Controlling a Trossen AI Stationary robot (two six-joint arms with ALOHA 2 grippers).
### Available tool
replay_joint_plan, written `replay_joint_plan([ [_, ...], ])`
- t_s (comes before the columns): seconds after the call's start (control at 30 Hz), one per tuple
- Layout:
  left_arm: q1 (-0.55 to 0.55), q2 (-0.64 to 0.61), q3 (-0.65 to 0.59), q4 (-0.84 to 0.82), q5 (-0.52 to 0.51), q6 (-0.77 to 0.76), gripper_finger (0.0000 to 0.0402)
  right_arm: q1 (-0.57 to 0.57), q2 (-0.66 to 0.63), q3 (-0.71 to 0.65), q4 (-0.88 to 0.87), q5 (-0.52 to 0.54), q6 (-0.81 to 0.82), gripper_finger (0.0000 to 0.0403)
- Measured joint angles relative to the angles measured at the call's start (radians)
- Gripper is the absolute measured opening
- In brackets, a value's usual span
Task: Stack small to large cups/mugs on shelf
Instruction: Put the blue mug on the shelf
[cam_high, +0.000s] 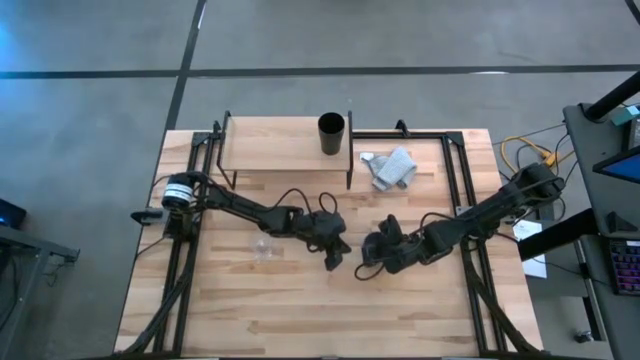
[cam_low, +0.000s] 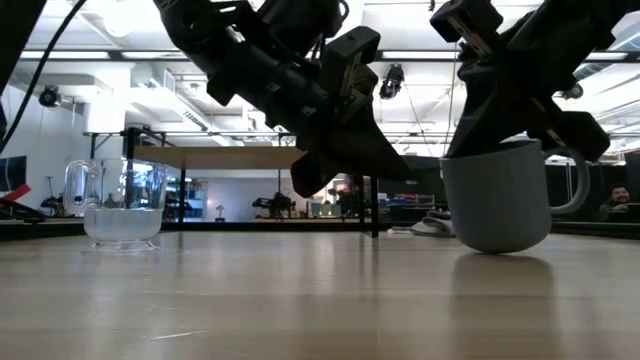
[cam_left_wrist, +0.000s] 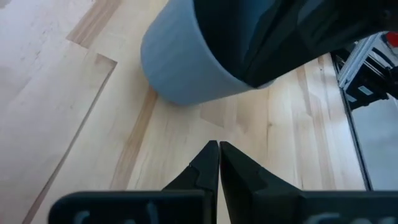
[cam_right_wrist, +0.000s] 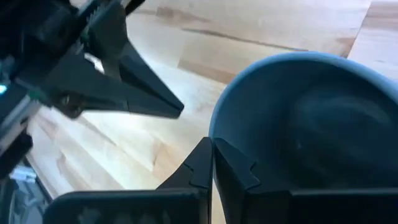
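Note:
The blue-grey mug stands near the table's middle, its handle toward the right of the low view. It also shows in the left wrist view. My right gripper is shut on its rim and covers it in the high view. My left gripper is shut and empty, just left of the mug. The clear glass cup stands on the table to the left. The tall black cup stands on the shelf at its right end. My right gripper holds the mug's rim on the side away from the handle. The wall lies between the two fingers, one inside and one outside. The fingers come slanting down from the table's right. The mug is about upright; its base is on the table.
A light grey cloth lies on the table right of the shelf. Black metal frames run along both sides of the table. Bare wood lies toward the near edge.

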Motion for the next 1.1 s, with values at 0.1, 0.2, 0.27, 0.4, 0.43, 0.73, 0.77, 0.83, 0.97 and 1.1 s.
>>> replay_joint_plan([
  [0.1, 0.004, 0.000, 0.001, 0.000, 0.009, -0.003, 0.0000, 0.000, -0.003, 0.000, 0.000, -0.026, -0.014, 0.0009],
  [0.2, 0.008, 0.000, 0.001, 0.002, 0.012, -0.009, 0.0000, 0.000, -0.007, 0.000, -0.006, -0.035, -0.023, 0.0009],
  [0.27, 0.009, -0.003, 0.001, 0.007, 0.016, -0.009, 0.0000, 0.000, -0.016, 0.000, -0.013, -0.036, -0.042, 0.0009],
  [0.4, 0.014, -0.036, 0.001, 0.007, 0.025, -0.009, 0.0000, -0.016, -0.046, 0.001, -0.029, -0.056, -0.084, 0.0009],
  [0.43, 0.016, -0.048, 0.001, 0.007, 0.025, -0.009, 0.0000, -0.024, -0.056, 0.001, -0.034, -0.065, -0.096, 0.0009],
  [0.73, 0.046, -0.122, 0.003, 0.003, 0.024, -0.002, 0.0000, -0.115, -0.142, 0.002, -0.137, -0.139, -0.230, 0.0009],
  [0.77, 0.047, -0.126, 0.004, 0.001, 0.024, -0.002, 0.0000, -0.125, -0.153, 0.002, -0.138, -0.140, -0.255, 0.0009],
  [0.83, 0.050, -0.132, 0.003, -0.002, 0.028, -0.002, 0.0000, -0.148, -0.178, 0.002, -0.137, -0.143, -0.303, 0.0009],
  [0.97, 0.050, -0.156, 0.003, 0.002, 0.061, -0.003, 0.0000, -0.195, -0.220, 0.041, -0.198, -0.171, -0.413, 0.0009],
  [1.1, 0.050, -0.199, 0.002, 0.002, 0.064, 0.016, 0.0000, -0.229, -0.233, 0.127, -0.321, -0.189, -0.565, 0.0009],
])
